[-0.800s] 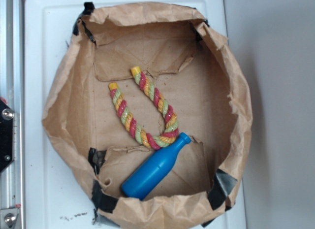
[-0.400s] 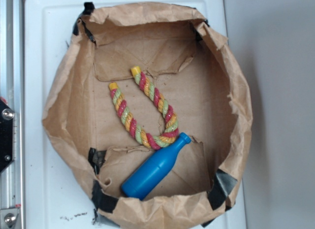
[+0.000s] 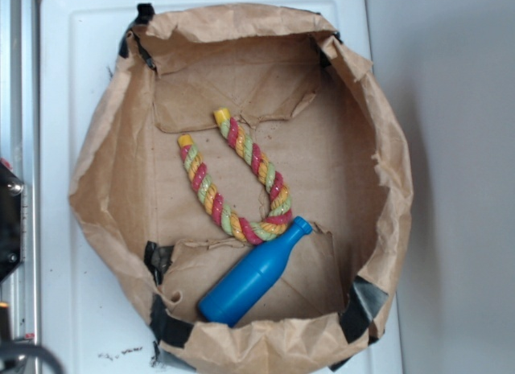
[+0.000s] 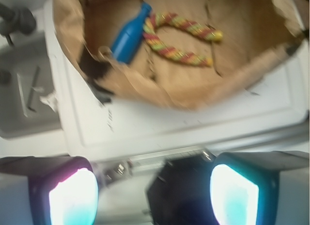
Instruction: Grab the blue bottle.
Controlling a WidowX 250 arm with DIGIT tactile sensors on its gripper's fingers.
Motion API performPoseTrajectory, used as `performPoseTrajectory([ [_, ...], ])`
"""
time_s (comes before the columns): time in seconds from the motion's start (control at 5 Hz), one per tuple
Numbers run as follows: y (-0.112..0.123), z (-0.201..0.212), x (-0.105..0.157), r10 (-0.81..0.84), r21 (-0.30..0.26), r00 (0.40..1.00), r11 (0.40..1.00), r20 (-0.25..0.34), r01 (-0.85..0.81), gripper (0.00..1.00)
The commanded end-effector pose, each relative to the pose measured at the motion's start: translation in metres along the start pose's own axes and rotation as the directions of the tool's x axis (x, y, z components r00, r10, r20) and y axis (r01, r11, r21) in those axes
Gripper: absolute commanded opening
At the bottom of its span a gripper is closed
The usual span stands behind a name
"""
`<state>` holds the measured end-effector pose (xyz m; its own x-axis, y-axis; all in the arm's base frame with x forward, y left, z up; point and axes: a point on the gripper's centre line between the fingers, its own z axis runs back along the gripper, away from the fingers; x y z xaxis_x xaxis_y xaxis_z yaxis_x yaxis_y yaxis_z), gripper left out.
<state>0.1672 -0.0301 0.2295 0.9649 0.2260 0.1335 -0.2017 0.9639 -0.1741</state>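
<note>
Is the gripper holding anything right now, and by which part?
Nothing. The gripper is open and outside the paper bag; the blue bottle lies untouched inside.

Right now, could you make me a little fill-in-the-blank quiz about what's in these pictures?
1. The bottle lying in the paper bag is coloured ____.
2. The bottle's cap touches the bend of the ____ toy.
3. The bag sits on a ____ tray.
4. In the wrist view the gripper is outside the bag, its jaws standing ____.

Missing words: blue; rope; white; open
</note>
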Motion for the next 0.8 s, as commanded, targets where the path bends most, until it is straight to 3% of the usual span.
performPoseTrajectory([
  [0.0,0.022,-0.007,0.077,0.269,-0.14,0.959,0.957,0.088,-0.256,1.0],
  [0.2,0.039,-0.034,0.097,0.323,-0.176,0.941,0.937,0.104,-0.303,1.0],
  [0.4,0.044,-0.073,0.097,0.35,-0.19,0.929,0.927,0.125,-0.324,1.0],
  [0.6,0.031,-0.106,0.09,0.335,-0.175,0.941,0.93,0.049,-0.322,1.0],
])
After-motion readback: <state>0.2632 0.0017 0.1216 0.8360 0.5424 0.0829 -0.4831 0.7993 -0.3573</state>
